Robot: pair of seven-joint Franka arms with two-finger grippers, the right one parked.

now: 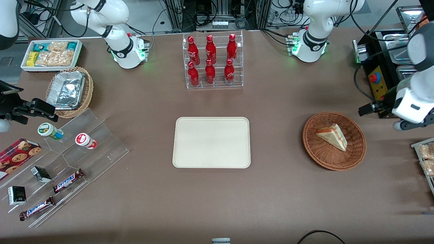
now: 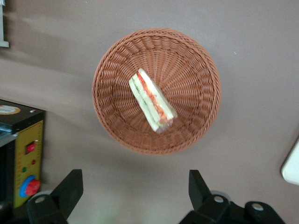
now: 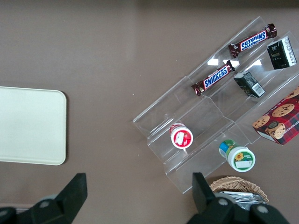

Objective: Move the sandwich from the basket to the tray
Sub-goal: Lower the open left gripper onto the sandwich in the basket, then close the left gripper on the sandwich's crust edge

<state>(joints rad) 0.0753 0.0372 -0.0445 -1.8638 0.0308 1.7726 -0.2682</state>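
Because the sandwich [image 1: 333, 136] stands on its crust edge in the middle of the basket [image 1: 334, 140], with the striped red and green cut edge turned upward as the left wrist view shows it [image 2: 152, 100], the wedge offers two flat bread faces that a two-finger grasp could close across; that is probably why the arm is held where it is. The gripper [image 2: 135, 196] hangs high above the desk [image 1: 271, 189], toward the working arm's end and just off the basket's rim rather than straight over the sandwich, its two fingers [image 2: 69, 189] spread wide with nothing between them. I judge this to be the start of the reach: nothing is grasped, and the sandwich is untouched. The tray [image 1: 211, 142] sits bare in the middle of the desk, well apart from the basket, with open desk between them, so the carry should meet no obstacle. The shallow wicker wall looks low enough that the fingers could come down inside it, though they would need to line up with the slant of the wedge. The soft bread may squash or slip if pinched near its thin tip, so a hold across the thicker part seems the safer choice.
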